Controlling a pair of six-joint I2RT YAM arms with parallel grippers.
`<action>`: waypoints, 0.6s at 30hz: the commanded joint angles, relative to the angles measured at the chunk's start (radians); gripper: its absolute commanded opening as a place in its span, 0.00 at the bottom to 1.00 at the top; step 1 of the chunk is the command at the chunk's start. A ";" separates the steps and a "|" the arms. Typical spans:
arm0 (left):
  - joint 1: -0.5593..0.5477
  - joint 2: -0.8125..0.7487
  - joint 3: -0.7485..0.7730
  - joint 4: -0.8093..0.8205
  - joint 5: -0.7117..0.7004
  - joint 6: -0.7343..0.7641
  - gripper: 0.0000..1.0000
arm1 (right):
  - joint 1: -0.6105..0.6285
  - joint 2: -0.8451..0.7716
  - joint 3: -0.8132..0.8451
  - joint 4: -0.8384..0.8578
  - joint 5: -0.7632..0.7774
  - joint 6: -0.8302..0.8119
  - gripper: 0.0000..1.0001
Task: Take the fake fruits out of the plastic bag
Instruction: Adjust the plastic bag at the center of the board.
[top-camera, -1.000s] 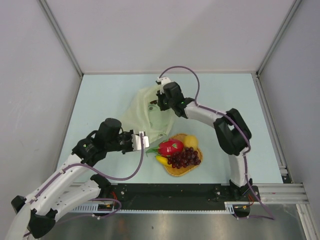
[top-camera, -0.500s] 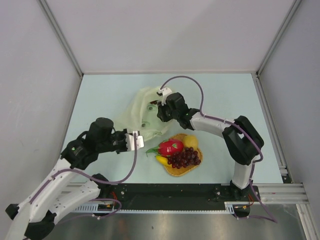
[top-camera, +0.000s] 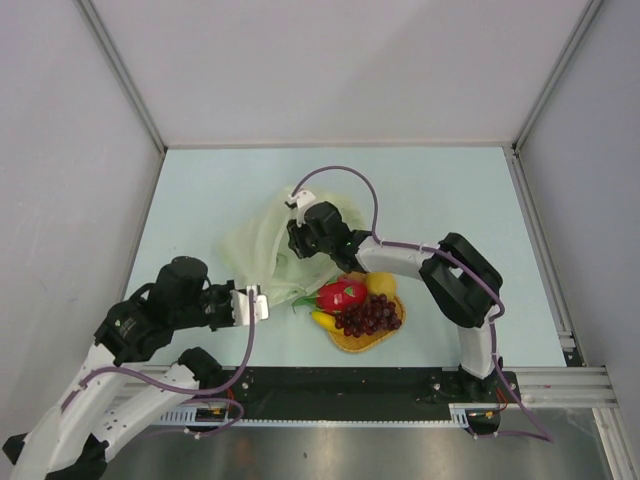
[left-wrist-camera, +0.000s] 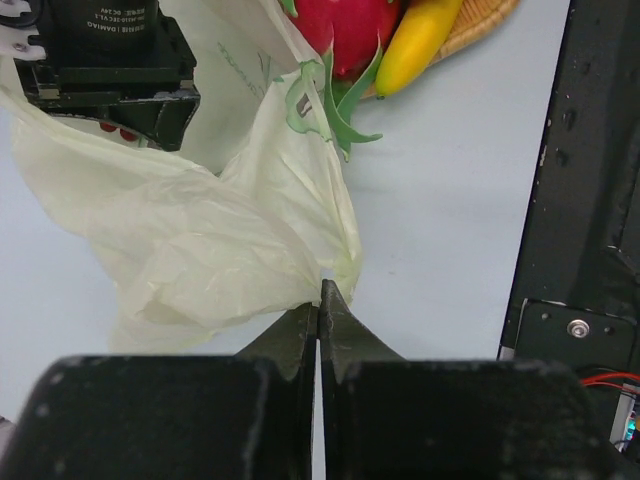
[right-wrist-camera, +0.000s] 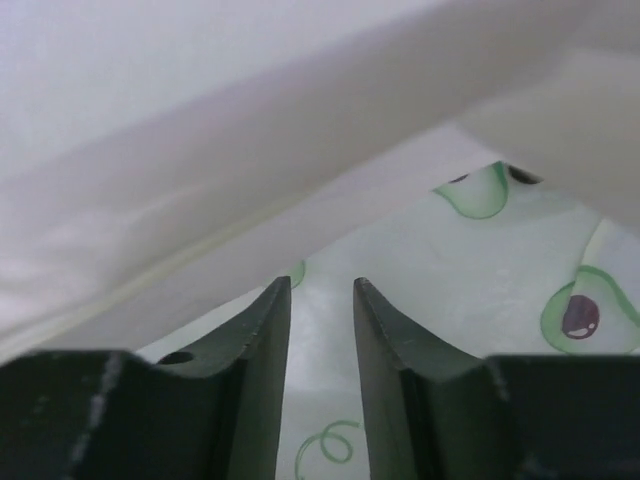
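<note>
One plastic bag (top-camera: 258, 243) lies crumpled on the table (top-camera: 450, 200), its near corner pinched in the closed left gripper (left-wrist-camera: 319, 296). The right gripper (right-wrist-camera: 321, 292), jaws narrowly parted and empty, sits among its folds. Just beside it, fake fruits (top-camera: 345, 295) rest on a woven mat (top-camera: 350, 344).

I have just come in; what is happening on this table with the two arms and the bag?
The left tool is shut on a corner of the large pale cream thin plastic bag. The right tool stands partly open with bag film around it, gripping nothing that I can see. The red-pink dragon fruit, yellow lemon, yellow banana and dark grape bunch lie outside the bag on the round orange woven mat. Something dark red, likely a fruit, shows inside the bag.
</note>
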 joint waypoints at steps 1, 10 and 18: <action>0.005 -0.001 0.039 -0.018 0.001 -0.019 0.00 | 0.002 0.045 0.074 0.075 0.135 -0.019 0.38; 0.005 0.096 0.203 0.000 0.054 -0.062 0.00 | 0.003 0.161 0.192 0.016 0.176 -0.156 0.43; 0.006 0.123 0.285 0.098 -0.182 -0.015 0.00 | 0.028 -0.011 0.045 -0.087 -0.157 -0.177 0.33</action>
